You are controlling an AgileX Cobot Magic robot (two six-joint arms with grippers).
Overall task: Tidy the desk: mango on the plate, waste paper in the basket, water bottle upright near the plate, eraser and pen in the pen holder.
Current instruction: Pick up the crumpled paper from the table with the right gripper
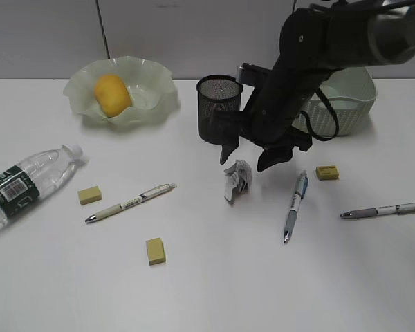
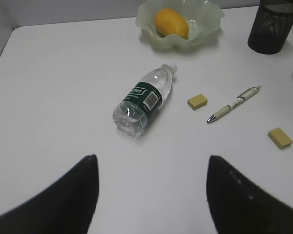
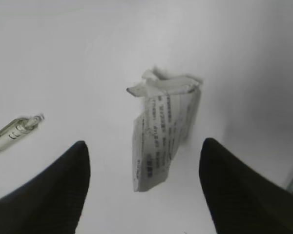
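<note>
The right gripper (image 1: 250, 159) hangs spread wide just above the waste paper (image 1: 238, 180), which sits mid-desk (image 1: 207, 290) in front of the pen holder (image 1: 218, 107), nothing held. That wad looks feather-light and squashy, so I'd guess pinching across its crumpled middle works best; it'll just compress. There's printed text on it but too blurry to read. The left gripper (image 2: 151, 195) is open too, empty, hovering back from the water bottle (image 2: 144, 100), whose dark green label has a barcode, brand unreadable.
</note>
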